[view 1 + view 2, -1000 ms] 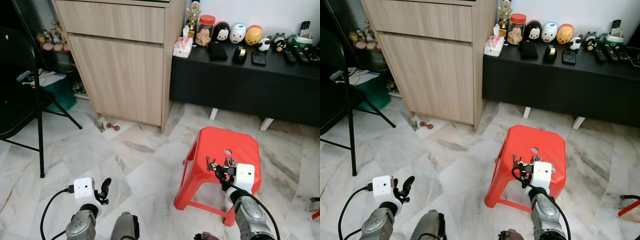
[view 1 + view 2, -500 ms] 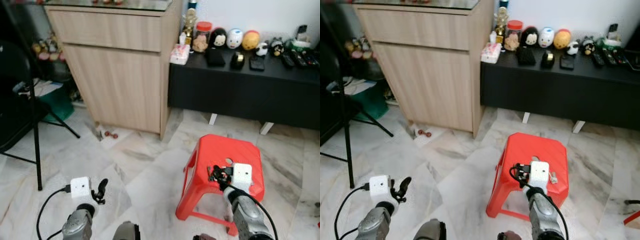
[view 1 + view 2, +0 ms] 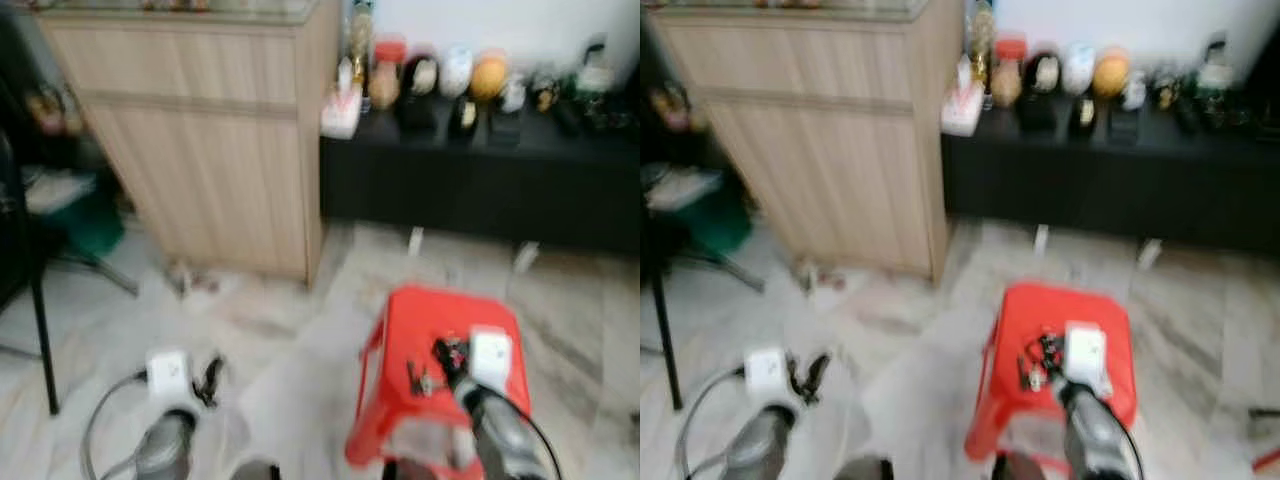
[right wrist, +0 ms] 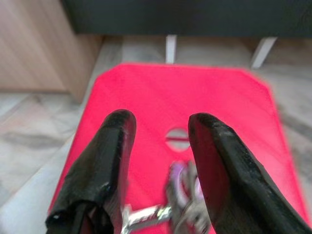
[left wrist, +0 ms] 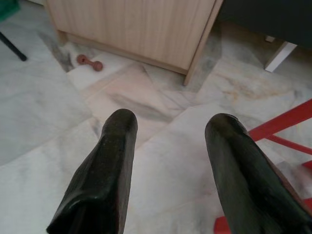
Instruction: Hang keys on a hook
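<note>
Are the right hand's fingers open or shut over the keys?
Open. In the right wrist view the right hand has both black fingers spread apart, with the keys lying between them on the red stool.

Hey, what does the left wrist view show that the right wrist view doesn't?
Left wrist view alone: the left gripper, fingers apart over bare marble floor, and a small reddish dumbbell-shaped object by the cabinet's foot. Right wrist view alone: the right gripper, fingers open above the keys lying on the stool's seat, near its round hole. Both share the red stool, the wooden cabinet and the dark low unit.
</note>
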Robot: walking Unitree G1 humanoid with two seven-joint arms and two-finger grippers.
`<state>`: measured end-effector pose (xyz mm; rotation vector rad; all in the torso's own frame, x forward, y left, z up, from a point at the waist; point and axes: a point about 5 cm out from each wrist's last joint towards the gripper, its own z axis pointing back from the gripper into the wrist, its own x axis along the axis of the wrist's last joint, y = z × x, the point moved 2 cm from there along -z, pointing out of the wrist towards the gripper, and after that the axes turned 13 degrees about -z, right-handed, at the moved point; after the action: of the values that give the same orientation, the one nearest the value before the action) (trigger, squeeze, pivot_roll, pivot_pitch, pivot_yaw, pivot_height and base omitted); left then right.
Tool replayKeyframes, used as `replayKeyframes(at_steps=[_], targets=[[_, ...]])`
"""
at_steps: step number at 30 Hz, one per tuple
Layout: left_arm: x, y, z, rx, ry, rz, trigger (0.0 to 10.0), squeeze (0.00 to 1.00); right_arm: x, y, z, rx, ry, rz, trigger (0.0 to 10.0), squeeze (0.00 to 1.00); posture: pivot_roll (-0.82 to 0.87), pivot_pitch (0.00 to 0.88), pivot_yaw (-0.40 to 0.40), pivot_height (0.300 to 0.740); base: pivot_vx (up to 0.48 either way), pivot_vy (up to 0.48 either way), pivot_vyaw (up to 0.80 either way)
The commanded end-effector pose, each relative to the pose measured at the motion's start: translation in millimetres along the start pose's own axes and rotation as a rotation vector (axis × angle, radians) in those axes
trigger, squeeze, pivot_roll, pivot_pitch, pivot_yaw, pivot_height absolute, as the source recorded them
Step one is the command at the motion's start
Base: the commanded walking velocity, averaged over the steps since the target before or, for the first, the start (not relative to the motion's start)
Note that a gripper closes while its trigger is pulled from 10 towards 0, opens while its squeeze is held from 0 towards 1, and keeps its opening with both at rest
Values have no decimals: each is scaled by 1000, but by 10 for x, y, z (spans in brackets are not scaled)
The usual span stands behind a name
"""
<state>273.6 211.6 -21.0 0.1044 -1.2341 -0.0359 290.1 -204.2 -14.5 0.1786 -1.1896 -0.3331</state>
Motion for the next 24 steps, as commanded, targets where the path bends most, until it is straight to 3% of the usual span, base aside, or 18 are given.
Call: replayKeyframes(at_steps=[1,12,17,20,21,22,23,24], targets=[[-87,108,45,23,42,-7,10000,0,-42,96,-15,20,15,-11,10000,0,91,95,-27,642,0,0,0],[-160,123,72,17,78,-1,10000,0,-167,0,21,38,136,66,10000,0,90,101,-25,642,0,0,0],[-190,128,82,14,95,-2,10000,0,-266,-8,42,102,250,207,10000,0,92,104,-26,642,0,0,0],[-201,129,86,13,101,1,10000,0,-330,-9,70,135,299,232,10000,0,100,108,-22,642,0,0,0],[-202,129,86,12,102,1,10000,0,-339,-10,74,139,304,235,10000,153,100,108,-22,642,0,0,0],[-206,132,88,11,104,1,10000,0,-348,-14,79,141,310,240,10000,153,104,112,-20,642,0,0,0],[-217,147,94,11,110,0,10000,0,-359,-23,85,145,321,251,10000,929,104,114,-18,642,0,0,0],[-236,177,106,12,120,0,10000,0,-365,-39,91,144,328,265,10000,1000,107,118,-16,642,0,0,0]])
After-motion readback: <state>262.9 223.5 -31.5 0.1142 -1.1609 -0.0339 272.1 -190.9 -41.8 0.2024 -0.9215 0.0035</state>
